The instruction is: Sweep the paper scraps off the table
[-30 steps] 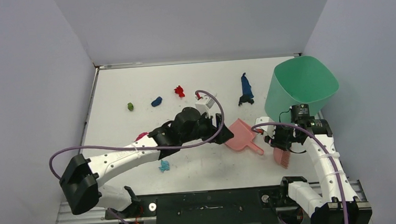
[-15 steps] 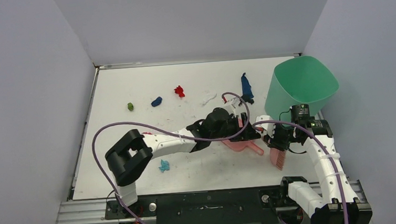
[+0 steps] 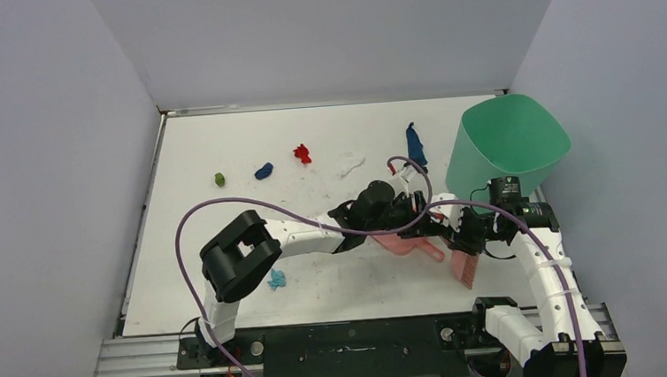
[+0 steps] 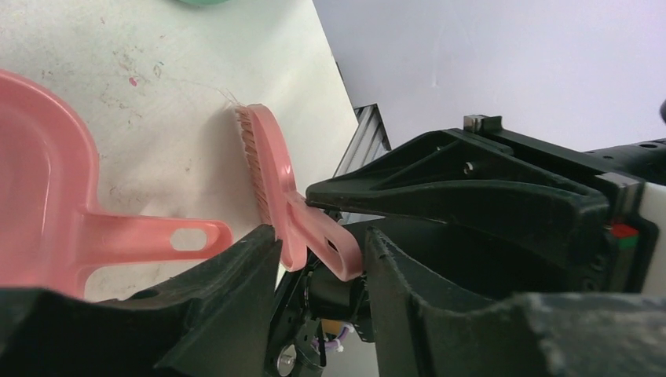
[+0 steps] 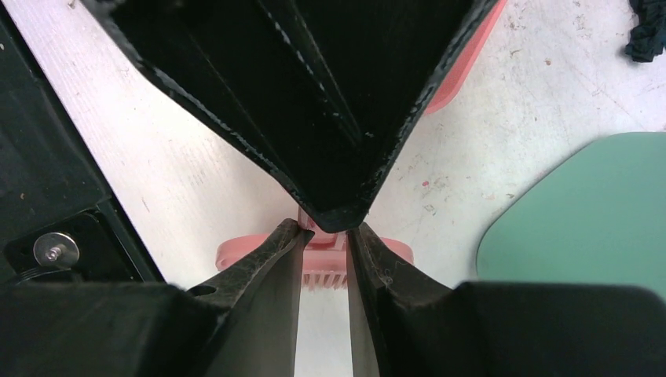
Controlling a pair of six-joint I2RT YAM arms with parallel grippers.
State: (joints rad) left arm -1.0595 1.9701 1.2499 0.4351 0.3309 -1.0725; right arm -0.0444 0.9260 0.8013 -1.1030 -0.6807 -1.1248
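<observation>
My right gripper [image 5: 323, 236] is clamped on the handle of the pink brush [image 3: 466, 268], at the right side of the table [image 3: 220, 134]. My left gripper [image 4: 318, 239] straddles that same handle, fingers apart around it; whether they pinch it, I can't tell. The pink dustpan [image 3: 405, 244] lies just beside them. The paper scraps [image 3: 302, 153] sit scattered farther back and left, well apart from the brush.
</observation>
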